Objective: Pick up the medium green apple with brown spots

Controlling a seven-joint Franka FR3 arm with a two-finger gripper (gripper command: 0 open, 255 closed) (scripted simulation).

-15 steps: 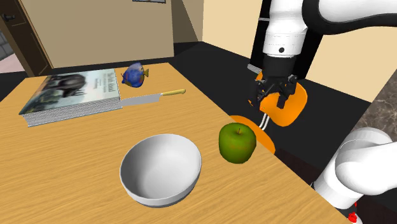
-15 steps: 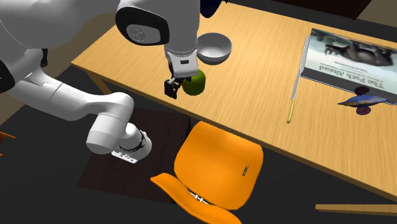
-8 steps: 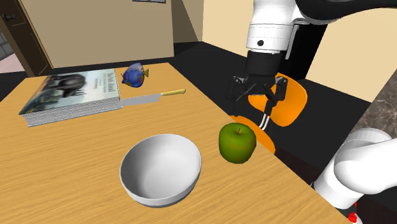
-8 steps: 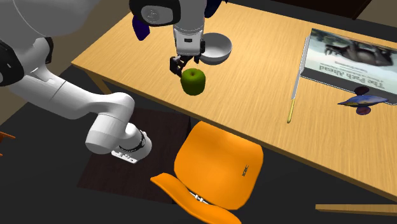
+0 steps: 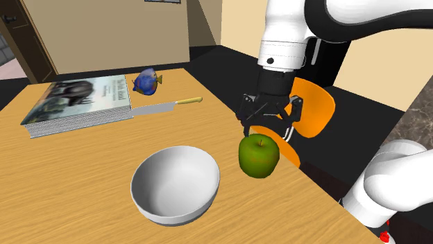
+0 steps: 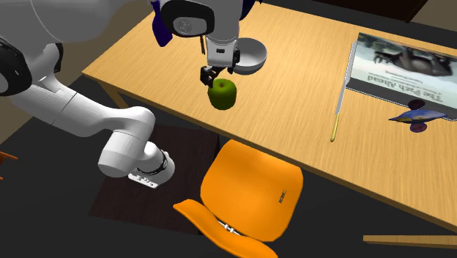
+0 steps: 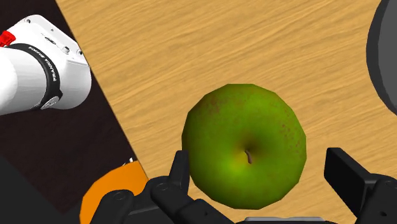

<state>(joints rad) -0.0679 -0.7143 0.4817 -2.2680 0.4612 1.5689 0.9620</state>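
Apple (image 5: 259, 156): green with brown flecks. You find it upright, stem up, on the table (image 5: 83, 166), near the edge.
Gripper (image 5: 267, 133): wide open and holding nothing. You see it pointing down just above the apple.
Fingers (image 7: 180, 168): in the wrist view, one stands to each side of the apple.
Bowl (image 5: 175, 184): white, just beside the apple, not touching it.
Chair (image 6: 253, 190): orange, below the table edge near the apple.

Open tabletop (image 5: 215, 132) between apple (image 5: 259, 156) and knife (image 5: 166, 105), bowl (image 5: 175, 184) close beside apple
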